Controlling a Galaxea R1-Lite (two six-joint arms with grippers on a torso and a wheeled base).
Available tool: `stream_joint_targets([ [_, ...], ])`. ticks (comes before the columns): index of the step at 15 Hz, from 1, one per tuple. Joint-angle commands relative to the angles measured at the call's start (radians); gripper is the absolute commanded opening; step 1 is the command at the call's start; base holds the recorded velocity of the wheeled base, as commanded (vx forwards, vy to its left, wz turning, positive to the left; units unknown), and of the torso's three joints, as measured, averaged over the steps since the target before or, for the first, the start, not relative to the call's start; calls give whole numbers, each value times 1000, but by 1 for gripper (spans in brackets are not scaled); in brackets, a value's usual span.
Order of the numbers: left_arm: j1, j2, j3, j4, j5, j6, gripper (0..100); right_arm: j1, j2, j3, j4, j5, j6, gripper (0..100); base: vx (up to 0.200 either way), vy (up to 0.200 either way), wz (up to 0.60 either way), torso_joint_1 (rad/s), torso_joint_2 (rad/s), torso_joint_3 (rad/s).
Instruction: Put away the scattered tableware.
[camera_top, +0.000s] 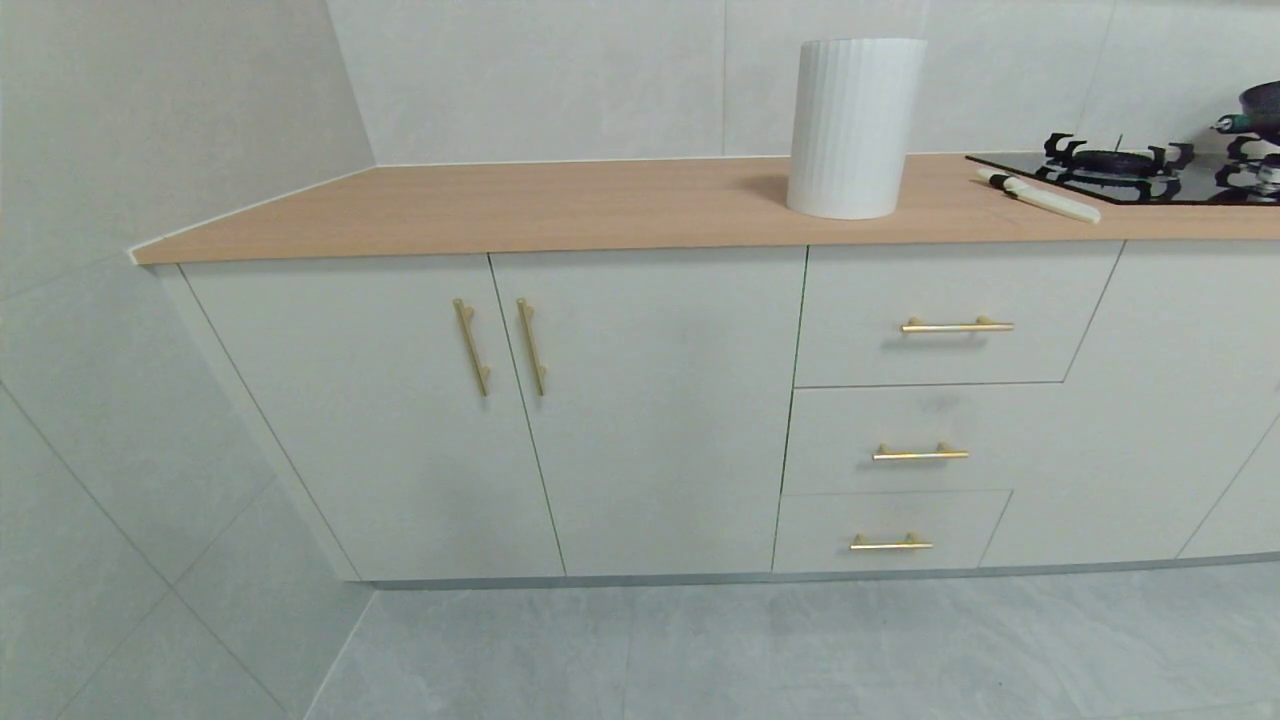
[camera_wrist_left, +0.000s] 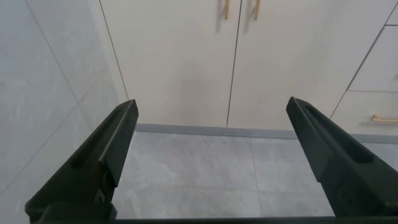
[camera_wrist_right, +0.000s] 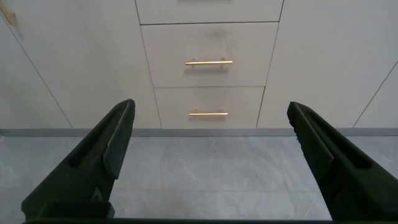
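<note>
Countertop (camera_top: 560, 205) holds a ribbed canister (camera_top: 853, 128) near a knife (camera_top: 1040, 196); left gripper (camera_wrist_left: 210, 102) and right gripper (camera_wrist_right: 210, 104) jaws apart.

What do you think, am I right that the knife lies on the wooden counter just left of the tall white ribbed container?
Not quite. The knife lies on the wooden counter to the right of the tall white ribbed container, as the head view shows.

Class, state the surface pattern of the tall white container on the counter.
Tall white container: vertical ribbing, clearest in head view.
</note>
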Motion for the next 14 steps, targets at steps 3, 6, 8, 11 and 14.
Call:
stream_joint_targets([
  [3, 0, 1, 0, 0, 1, 0, 100, 0, 3, 0, 1, -1, 0, 100, 200, 0, 0, 4, 2, -1],
  [6, 0, 1, 0, 0, 1, -2, 100, 0, 3, 0, 1, -1, 0, 100, 200, 0, 0, -1, 1, 1],
  [8, 0, 1, 0, 0, 1, -2, 100, 0, 3, 0, 1, -1, 0, 100, 200, 0, 0, 2, 2, 2],
  [11, 0, 1, 0, 0, 0, -2, 100, 0, 3, 0, 2, -1, 0, 100, 200, 0, 0, 4, 5, 1],
  [14, 0, 1, 0, 0, 1, -2, 100, 0, 3, 0, 1, -1, 0, 100, 200, 0, 0, 2, 1, 1],
])
